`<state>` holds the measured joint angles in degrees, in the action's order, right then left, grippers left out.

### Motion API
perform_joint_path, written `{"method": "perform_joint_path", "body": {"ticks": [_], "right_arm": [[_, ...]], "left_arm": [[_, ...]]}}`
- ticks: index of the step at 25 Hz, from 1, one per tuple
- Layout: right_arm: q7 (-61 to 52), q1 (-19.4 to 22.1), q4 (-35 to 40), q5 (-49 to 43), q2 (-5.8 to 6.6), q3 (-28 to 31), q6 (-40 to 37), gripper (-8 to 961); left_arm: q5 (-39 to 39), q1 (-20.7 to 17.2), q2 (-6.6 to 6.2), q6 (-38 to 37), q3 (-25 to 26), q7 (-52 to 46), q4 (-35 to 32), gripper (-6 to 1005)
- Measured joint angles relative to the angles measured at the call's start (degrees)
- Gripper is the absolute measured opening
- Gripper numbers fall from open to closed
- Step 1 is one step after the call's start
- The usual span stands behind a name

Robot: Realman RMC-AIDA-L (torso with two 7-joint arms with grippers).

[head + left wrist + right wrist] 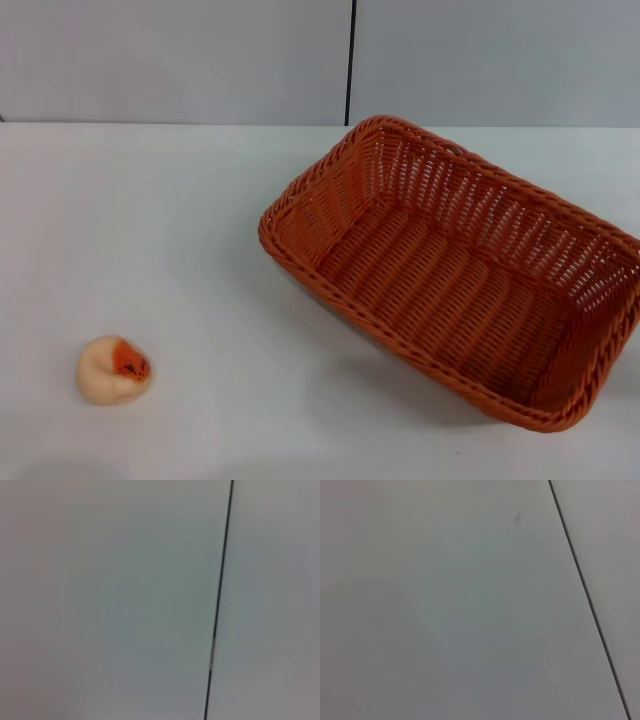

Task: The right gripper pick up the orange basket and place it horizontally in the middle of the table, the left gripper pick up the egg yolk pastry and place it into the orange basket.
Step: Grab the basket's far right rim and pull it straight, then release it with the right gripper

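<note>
The orange basket rests on the white table at the right, turned at a slant, its long side running from the middle back toward the front right. Its inside is empty. The egg yolk pastry lies on the table at the front left, its orange-red patch facing up and to the right. Neither gripper shows in the head view. Both wrist views hold only a pale grey wall panel with a dark seam.
A grey wall with a dark vertical seam stands behind the table's far edge. Bare white tabletop stretches between the pastry and the basket.
</note>
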<state>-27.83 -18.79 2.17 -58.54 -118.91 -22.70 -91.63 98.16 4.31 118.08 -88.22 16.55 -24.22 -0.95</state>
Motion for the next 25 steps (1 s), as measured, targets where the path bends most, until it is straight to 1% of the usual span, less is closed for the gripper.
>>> {"method": "perform_joint_path", "body": {"ticks": [8,10,12,14,17,19,22,25], "right_arm": [[-0.68,-0.97,0.58,-0.19,0.13,-0.37,1.91,832],[-1.0,-1.03,1.3,-0.78,0.12,-0.47,1.8,832],[-3.74,-0.92,3.45,-3.01,0.12,-0.57,1.73,832],[-10.91,-0.49,9.1,-7.38,0.2,-0.58,2.85,832],[-25.06,-0.23,19.71,-15.97,0.17,-0.58,6.07,832],[-36.85,-0.34,27.72,-23.22,0.12,-0.58,7.86,831],[-54.41,-1.36,39.64,-35.13,0.12,-0.69,8.53,831],[-71.87,-2.66,52.57,-47.76,0.22,-2.87,7.68,831]], "left_arm": [[-0.12,-0.04,0.26,0.35,0.67,-0.61,0.39,830],[-0.03,0.12,0.2,0.91,0.5,-0.7,0.43,830],[-0.03,0.12,0.2,0.91,0.5,-0.7,0.43,830],[-0.03,0.12,0.2,0.91,0.5,-0.7,0.43,830],[-0.29,0.92,0.21,1.69,0.81,-0.69,0.42,829],[-0.29,0.92,0.21,1.69,0.81,-0.69,0.42,829],[-0.29,1.15,0.21,1.94,0.83,-0.65,0.42,829],[-0.33,1.44,0.15,2.39,0.86,-0.65,0.37,829]]}}
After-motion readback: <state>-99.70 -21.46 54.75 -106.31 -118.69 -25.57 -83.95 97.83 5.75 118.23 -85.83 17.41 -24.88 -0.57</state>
